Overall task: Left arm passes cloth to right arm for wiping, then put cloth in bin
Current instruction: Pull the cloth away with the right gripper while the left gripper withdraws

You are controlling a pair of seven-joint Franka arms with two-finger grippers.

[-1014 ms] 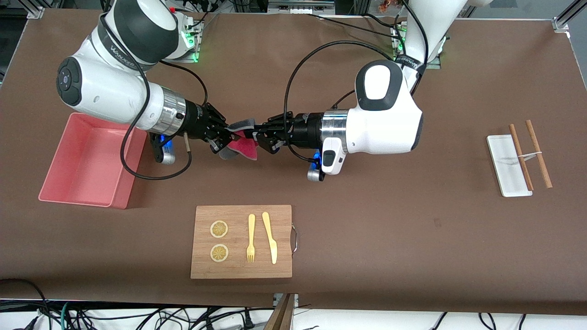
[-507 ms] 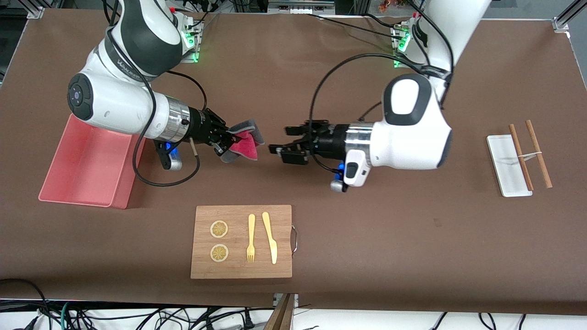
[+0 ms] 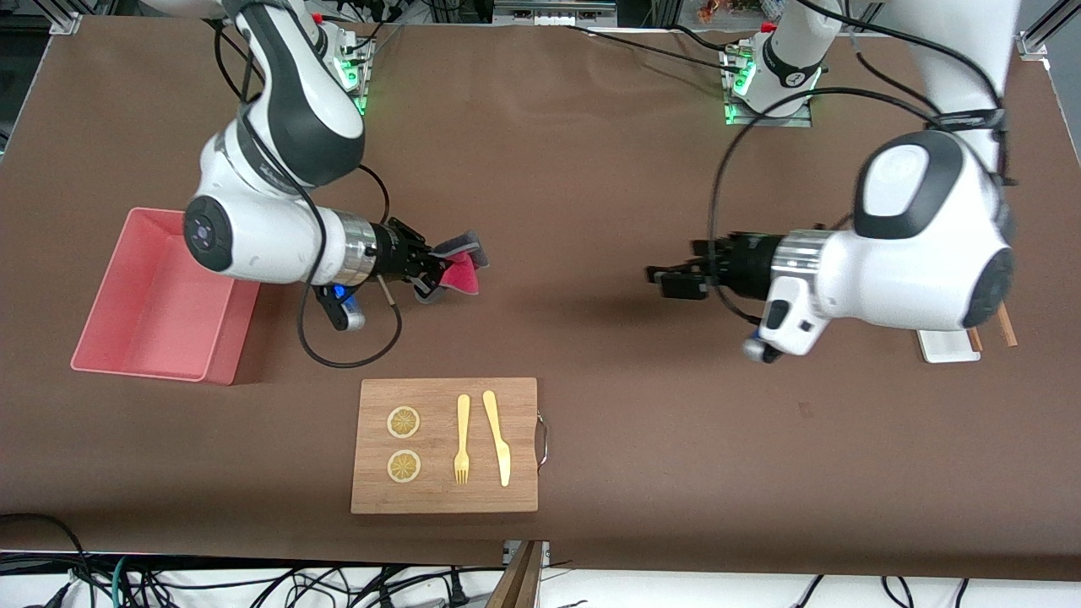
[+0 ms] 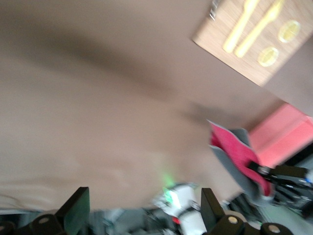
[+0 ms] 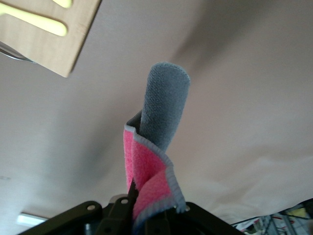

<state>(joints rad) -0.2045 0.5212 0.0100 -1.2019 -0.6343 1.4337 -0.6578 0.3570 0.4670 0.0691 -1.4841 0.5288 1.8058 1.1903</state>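
Two grippers apart: right gripper [image 3: 429, 272] clamped on cloth [image 3: 457, 262], above bare table clear of bin [image 3: 135, 338] and cutting board [image 3: 445, 445]; left gripper [image 3: 671, 279] fingers spread, empty, toward left arm's end.

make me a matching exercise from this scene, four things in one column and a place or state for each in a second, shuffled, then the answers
Things:
1. cloth
2. bin
3. left tool
4. fork

Places or states:
A. open, holding nothing, over bare table
B. lying on the cutting board, beside the knife
C. pinched in the right tool, up off the table
D. standing on the table at the right arm's end, nothing in it

Pairs: 1-C, 2-D, 3-A, 4-B
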